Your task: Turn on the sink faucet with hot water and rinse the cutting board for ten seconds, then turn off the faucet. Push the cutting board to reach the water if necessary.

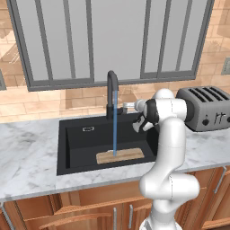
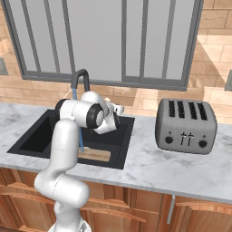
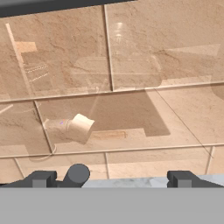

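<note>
The black gooseneck sink faucet [image 1: 112,92] stands behind the black sink [image 1: 78,146]. A thin blue stream of water [image 1: 115,126] falls from its spout onto the left half of the tan cutting board [image 1: 120,156], which lies flat at the basin's front right. My gripper [image 1: 128,106] is just right of the faucet's base, pointing at the wall. In the hand view its fingertips [image 3: 43,178] stand wide apart, open, and a dark round lever end [image 3: 78,173] sits beside the left tip. From the right, the gripper [image 2: 118,109] is just right of the faucet [image 2: 80,79], above the board [image 2: 95,155].
A grey toaster [image 1: 204,108] stands on the marble counter [image 1: 27,152] right of the sink, close behind my arm's elbow. A window [image 1: 112,40] spans the brick wall above. A silver overflow plate [image 1: 88,129] marks the basin's back wall.
</note>
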